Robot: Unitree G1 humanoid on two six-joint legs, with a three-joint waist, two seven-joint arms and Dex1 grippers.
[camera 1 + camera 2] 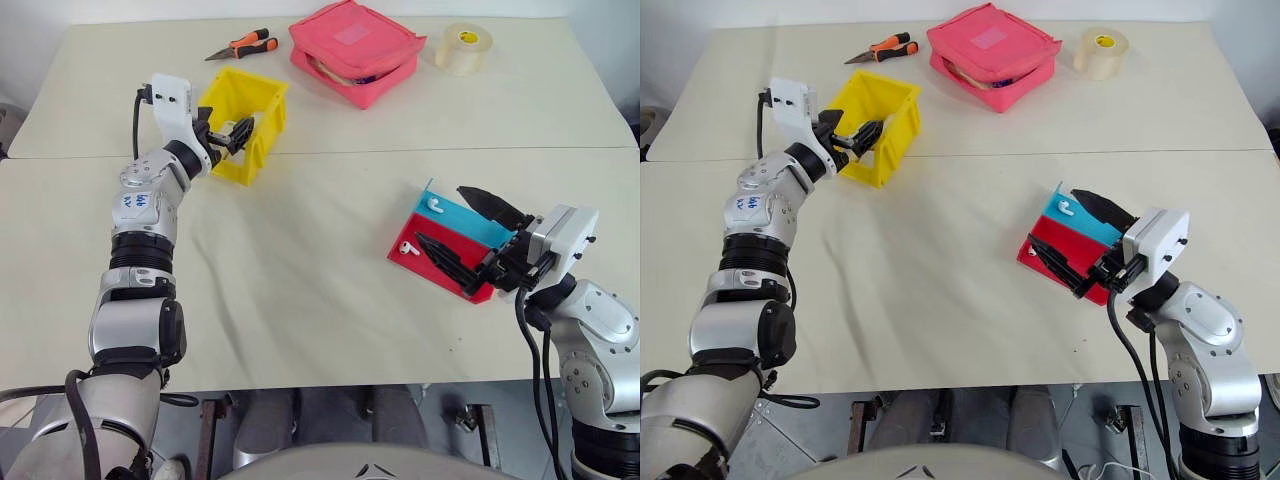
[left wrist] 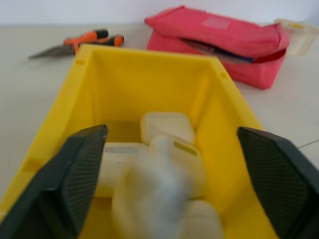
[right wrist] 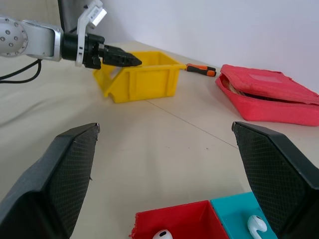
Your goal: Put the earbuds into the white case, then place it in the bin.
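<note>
Left gripper [image 1: 232, 135]: fingers spread, over the yellow bin [image 1: 243, 135] at far left, white case [image 2: 149, 199] dropping blurred from it onto other cases.

Right gripper [image 1: 468, 235]: open, empty, waiting over the red-and-blue tray [image 1: 410, 262] holding two earbuds [image 1: 408, 248].

My two head eyes look forward and down on the table [image 1: 330, 300] from above, and both share the whole scene. The camera on my left wrist looks from very near into the yellow bin [image 2: 149, 84]. The camera on my right wrist looks low across the table and sees the same bin from far, beyond the tray [image 3: 184, 219].
</note>
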